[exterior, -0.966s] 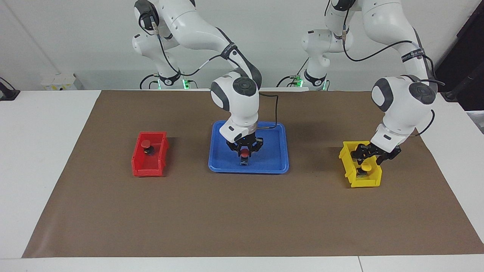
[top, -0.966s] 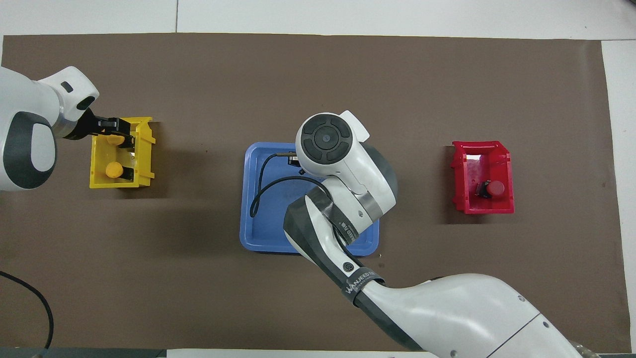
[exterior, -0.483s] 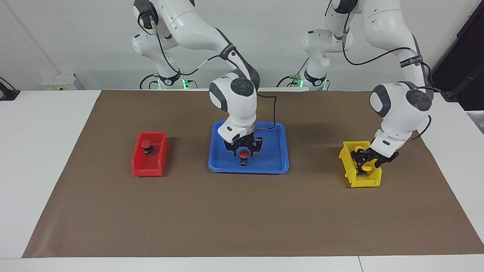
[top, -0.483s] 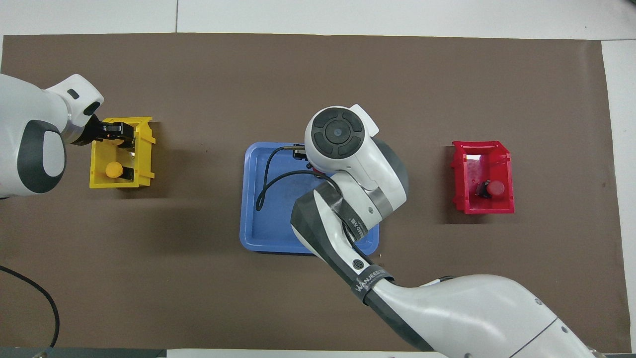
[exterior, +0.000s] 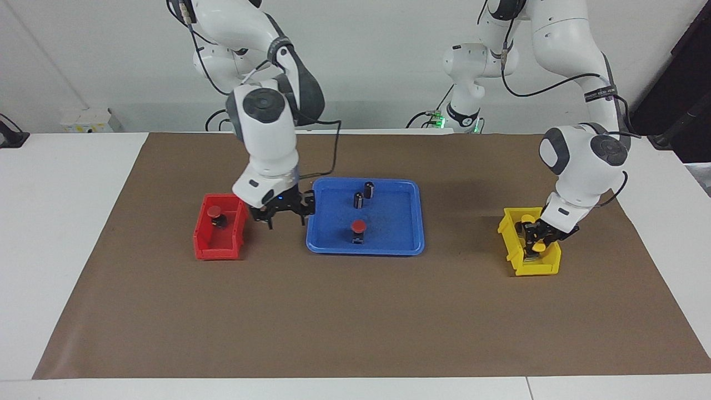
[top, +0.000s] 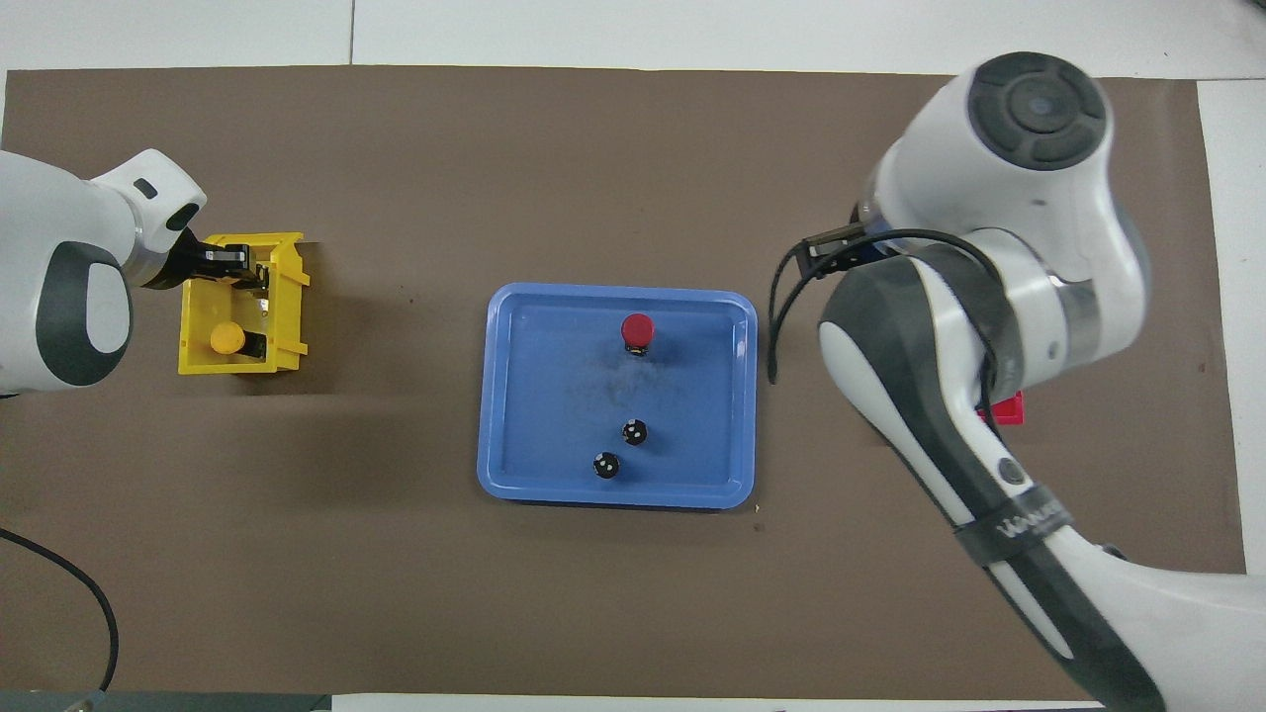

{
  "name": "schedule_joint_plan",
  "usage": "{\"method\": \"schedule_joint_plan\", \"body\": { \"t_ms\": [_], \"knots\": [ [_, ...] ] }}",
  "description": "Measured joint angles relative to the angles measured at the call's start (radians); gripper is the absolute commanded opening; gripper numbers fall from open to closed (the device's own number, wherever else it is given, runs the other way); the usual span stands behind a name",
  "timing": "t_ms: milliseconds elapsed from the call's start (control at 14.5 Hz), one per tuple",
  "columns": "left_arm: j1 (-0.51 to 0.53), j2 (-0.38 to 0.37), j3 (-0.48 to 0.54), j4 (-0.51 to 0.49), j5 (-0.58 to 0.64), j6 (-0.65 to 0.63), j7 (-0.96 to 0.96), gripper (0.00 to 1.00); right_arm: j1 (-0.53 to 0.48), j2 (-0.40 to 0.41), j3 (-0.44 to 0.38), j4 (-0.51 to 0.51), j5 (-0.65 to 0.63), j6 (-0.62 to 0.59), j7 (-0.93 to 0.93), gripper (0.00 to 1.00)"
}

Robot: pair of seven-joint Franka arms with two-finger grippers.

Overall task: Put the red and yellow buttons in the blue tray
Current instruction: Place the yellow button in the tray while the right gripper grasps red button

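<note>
One red button (exterior: 359, 225) stands in the blue tray (exterior: 400, 247), also seen from overhead (top: 637, 328) in the tray (top: 514, 475). A second red button (exterior: 214, 211) sits in the red bin (exterior: 219, 247). My right gripper (exterior: 286, 216) is open and empty, over the mat between the red bin and the tray. My left gripper (exterior: 536, 238) is down inside the yellow bin (exterior: 533, 268) at a yellow button, which it mostly hides. The other yellow button (top: 227, 338) lies free in that bin (top: 287, 321).
Two capless dark cylinders (exterior: 359, 200) (exterior: 369, 189) stand in the tray nearer the robots than the red button. In the overhead view the right arm (top: 949, 396) covers nearly all of the red bin. A brown mat (exterior: 355, 322) covers the table.
My right gripper let go of the red button in the tray, rose and moved toward the red bin. My left gripper sank lower into the yellow bin.
</note>
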Motion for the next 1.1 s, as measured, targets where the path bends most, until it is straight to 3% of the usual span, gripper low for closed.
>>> {"method": "schedule_joint_plan", "body": {
  "t_ms": [276, 414, 552, 759, 897, 1103],
  "knots": [
    [-0.014, -0.005, -0.006, 0.248, -0.001, -0.292, -0.031, 0.01, -0.135, -0.091, 0.0, -0.199, 0.038, 0.067, -0.441, 0.78],
    [-0.102, -0.01, -0.012, 0.325, -0.001, -0.366, -0.206, 0.01, -0.18, -0.114, 0.0, -0.293, 0.047, 0.139, -0.592, 0.78],
    [-0.266, -0.01, -0.018, 0.309, -0.001, -0.359, -0.431, 0.01, -0.22, -0.139, 0.0, -0.389, 0.047, 0.219, -0.702, 0.78],
    [-0.487, -0.015, -0.025, 0.207, 0.0, -0.247, -0.678, 0.01, -0.236, -0.178, 0.0, -0.483, 0.048, 0.27, -0.8, 0.78],
    [-0.568, -0.014, -0.026, 0.139, 0.0, -0.154, -0.764, 0.01, -0.236, -0.198, 0.001, -0.521, 0.048, 0.285, -0.839, 0.76],
    [-0.609, -0.006, -0.025, 0.045, 0.0, -0.024, -0.815, 0.01, -0.236, -0.216, 0.002, -0.567, 0.048, 0.348, -0.898, 0.7]
  ]
}}
